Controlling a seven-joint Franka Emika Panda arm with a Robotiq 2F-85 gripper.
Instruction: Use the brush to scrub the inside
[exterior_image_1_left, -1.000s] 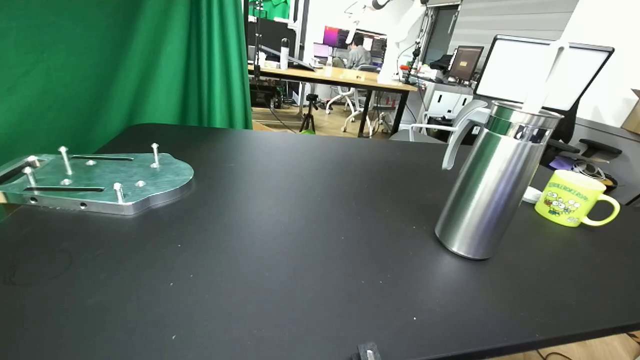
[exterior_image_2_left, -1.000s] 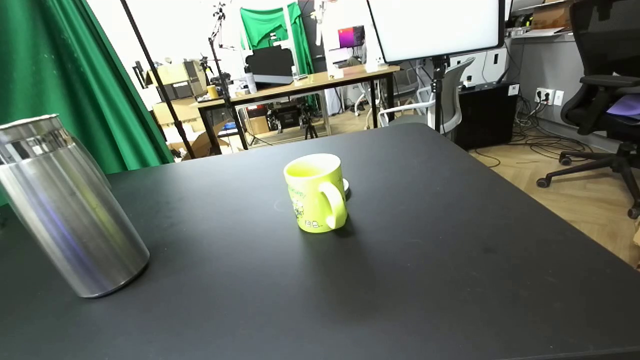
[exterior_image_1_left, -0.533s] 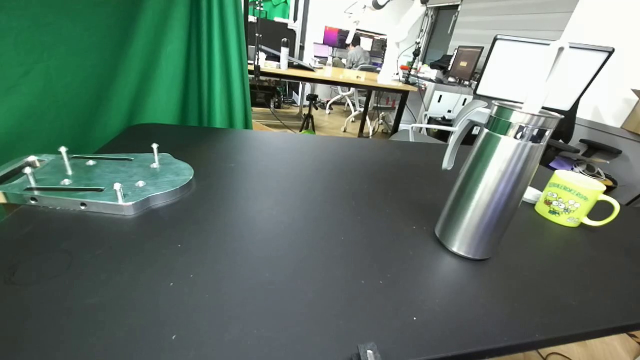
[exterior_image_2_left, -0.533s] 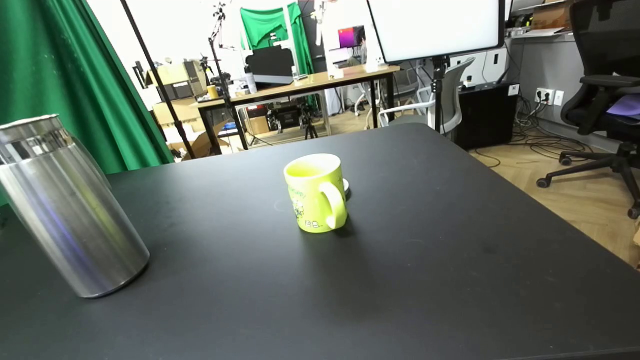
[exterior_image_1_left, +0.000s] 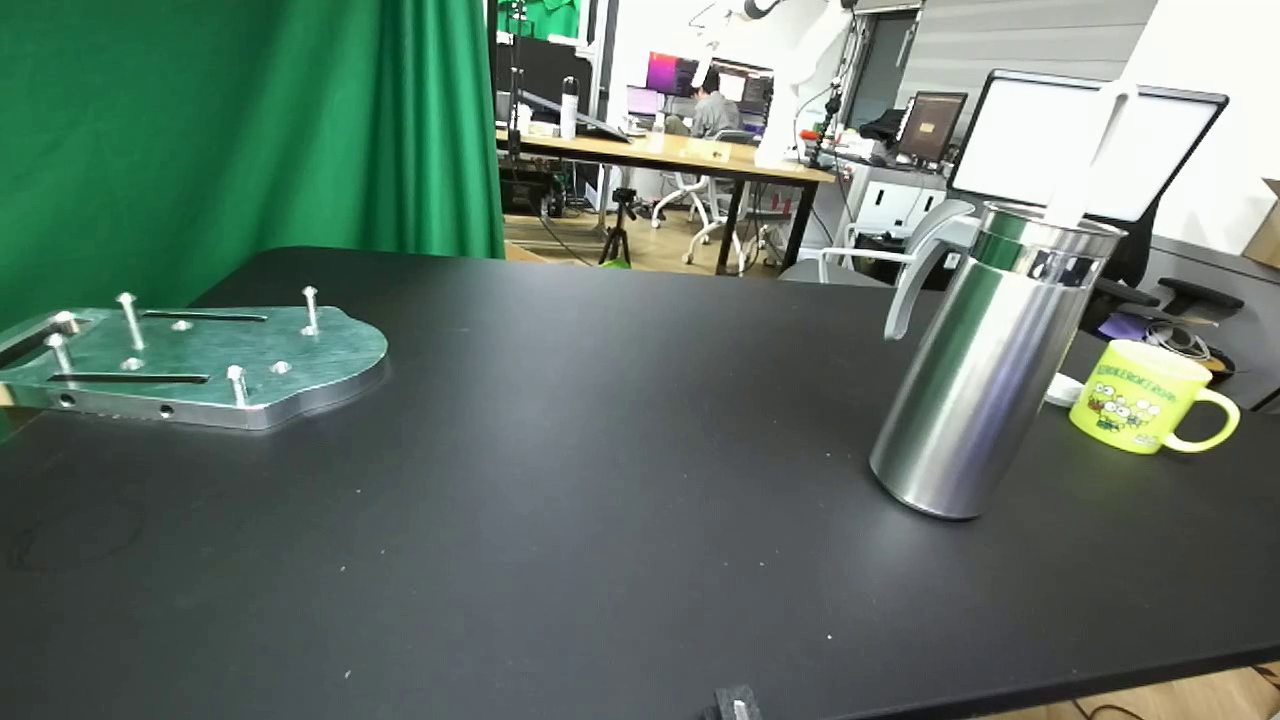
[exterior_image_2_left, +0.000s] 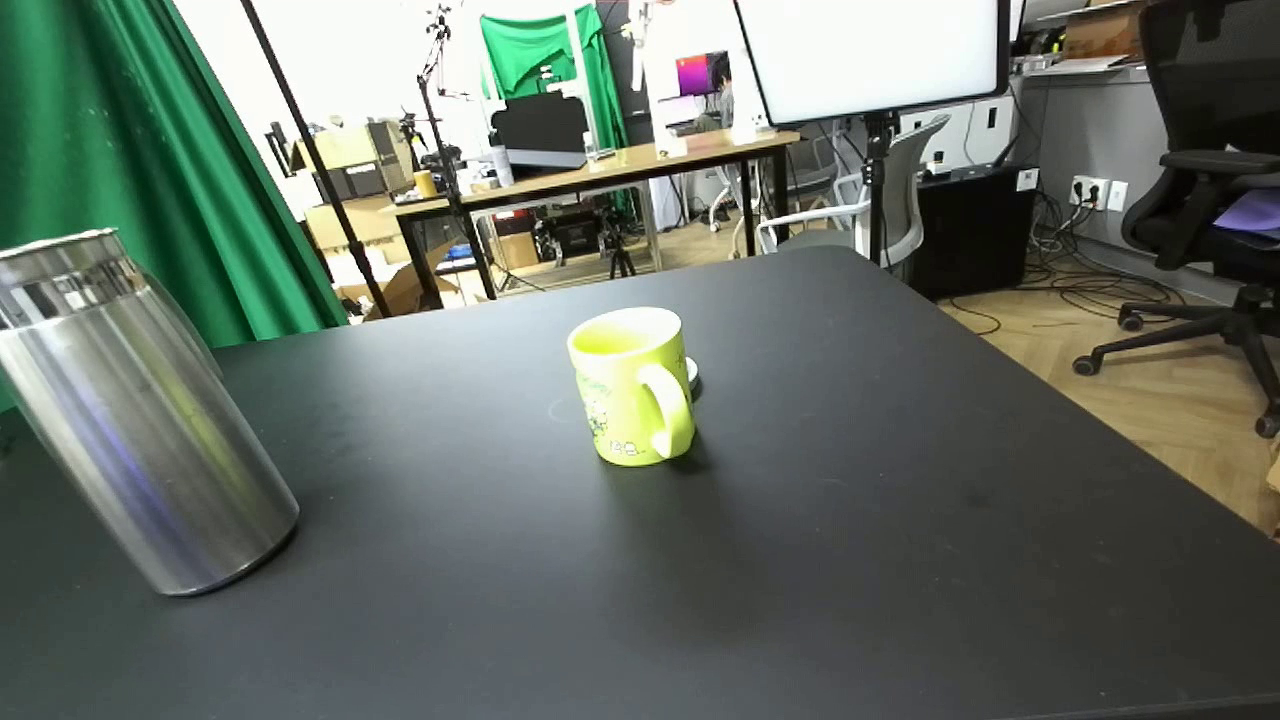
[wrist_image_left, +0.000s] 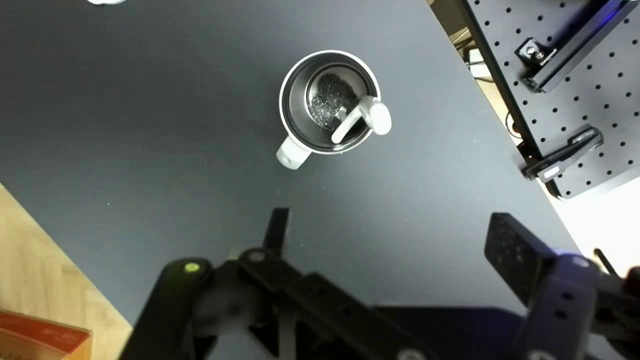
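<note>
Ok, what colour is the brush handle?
The brush handle is white; it shows best in the wrist view.

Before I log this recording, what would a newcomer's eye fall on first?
Probably the tall steel flask, right of centre on the black table in an exterior view, with a white-handled brush sticking out of its top. Next, likely, the bright yellow-green mug, central in an exterior view. In the wrist view, the black hand stands wide open along the bottom.
</note>
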